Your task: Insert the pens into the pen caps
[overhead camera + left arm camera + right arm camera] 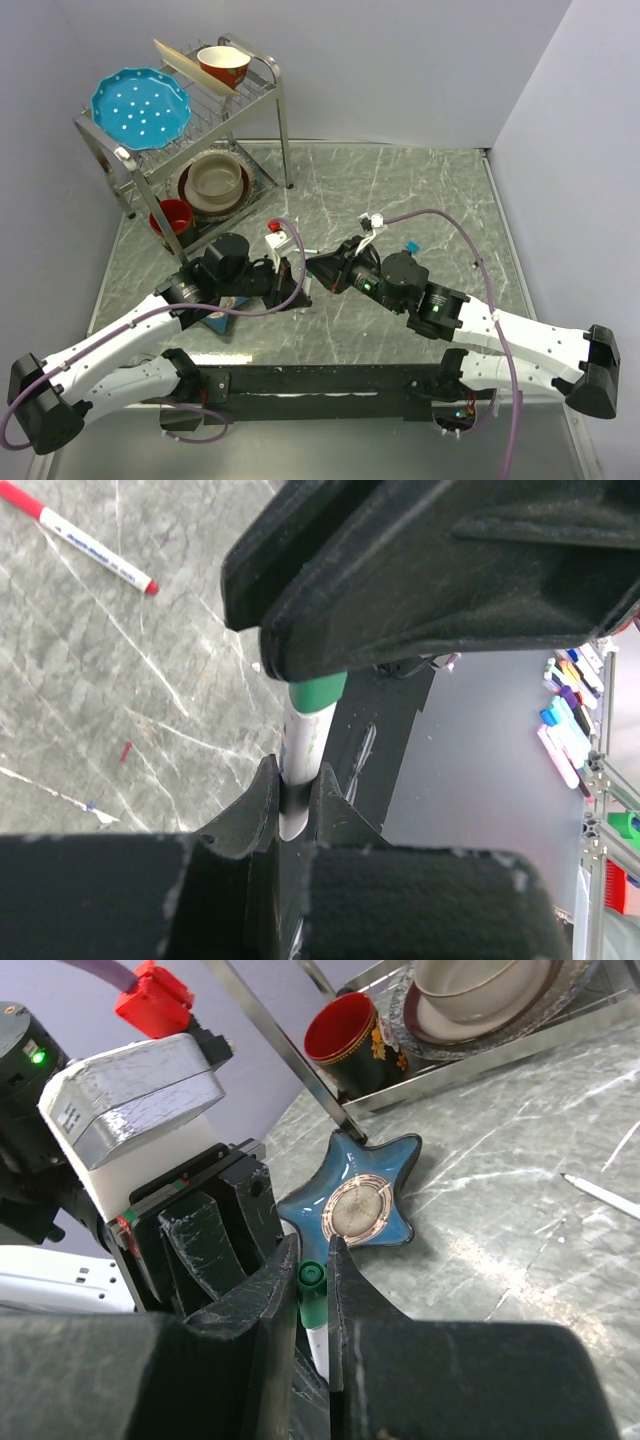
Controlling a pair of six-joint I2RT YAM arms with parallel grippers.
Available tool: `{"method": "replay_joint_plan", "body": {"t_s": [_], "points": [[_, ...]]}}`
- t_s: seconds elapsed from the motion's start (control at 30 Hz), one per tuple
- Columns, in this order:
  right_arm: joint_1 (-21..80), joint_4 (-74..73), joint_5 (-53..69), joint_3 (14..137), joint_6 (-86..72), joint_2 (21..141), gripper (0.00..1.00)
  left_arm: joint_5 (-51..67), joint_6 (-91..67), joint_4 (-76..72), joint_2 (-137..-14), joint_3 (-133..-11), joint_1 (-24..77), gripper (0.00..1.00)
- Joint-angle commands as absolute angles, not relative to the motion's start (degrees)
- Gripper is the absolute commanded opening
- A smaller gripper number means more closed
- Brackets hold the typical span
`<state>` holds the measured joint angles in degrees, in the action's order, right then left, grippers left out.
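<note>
Left of the middle of the desk, towards its near edge, the two grippers meet tip to tip over one pen (297,748); the left gripper (296,780) is closed tight on the white barrel, and the right gripper (313,1260) is pinched shut on the green cap (318,692), which sits on the end of that barrel, how deep I cannot tell; the pen hangs clear of the marble between them. Just left of them and slightly nearer, a blue star-shaped dish (355,1205) lies flat with nothing in it but a ringed pattern at its centre, and the left arm hides part of it from above. A red-capped pen (85,545) lies flat on the marble apart from the grippers, and another white pen (600,1195) lies further out; what looks like a blue cap (408,247) rests right of centre, just past the right wrist. At the far left corner stands a wire dish rack (268,72); its lower shelf holds a red mug (175,217) and a beige bowl (213,180) nested on a dark plate (188,190); its upper shelf carries a blue dotted plate (140,108), a red-and-cream bowl (223,65) and a tilted cream plate (180,62).
</note>
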<state>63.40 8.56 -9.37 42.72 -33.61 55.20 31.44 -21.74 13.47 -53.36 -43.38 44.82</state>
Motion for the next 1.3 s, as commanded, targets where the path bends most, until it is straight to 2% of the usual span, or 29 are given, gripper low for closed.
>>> {"method": "replay_joint_plan", "body": {"t_s": [0.0, 0.23, 0.57, 0.77, 1.07, 1.17, 1.27], "points": [[69.87, -0.88, 12.30, 38.32, -38.32, 59.32, 0.00, 21.70, -23.55, -7.99, -52.82, -46.14, 38.24, 0.01], [71.54, -4.83, 8.35, 38.23, -39.37, 59.94, 0.00, 19.16, -23.29, -5.63, -52.73, -47.02, 36.74, 0.01], [74.79, -6.06, 12.30, 37.01, -38.94, 60.83, 0.00, 21.62, -23.73, -5.71, -52.64, -47.46, 33.75, 0.01], [75.32, -0.72, 16.52, 32.44, -38.14, 57.49, 0.00, 27.85, -27.06, -9.75, -52.47, -46.32, 31.03, 0.01], [78.31, -0.10, 13.53, 34.63, -43.94, 63.10, 0.00, 26.90, -28.65, -9.76, -53.61, -47.02, 30.85, 0.01], [78.84, 4.57, 14.85, 33.58, -46.84, 62.93, 0.00, 25.32, -28.30, -9.32, -53.26, -46.49, 30.76, 0.01], [79.36, 1.86, 14.68, 33.92, -46.85, 62.32, 0.00, 25.49, -27.34, -8.79, -53.00, -46.76, 30.06, 0.01]]}}
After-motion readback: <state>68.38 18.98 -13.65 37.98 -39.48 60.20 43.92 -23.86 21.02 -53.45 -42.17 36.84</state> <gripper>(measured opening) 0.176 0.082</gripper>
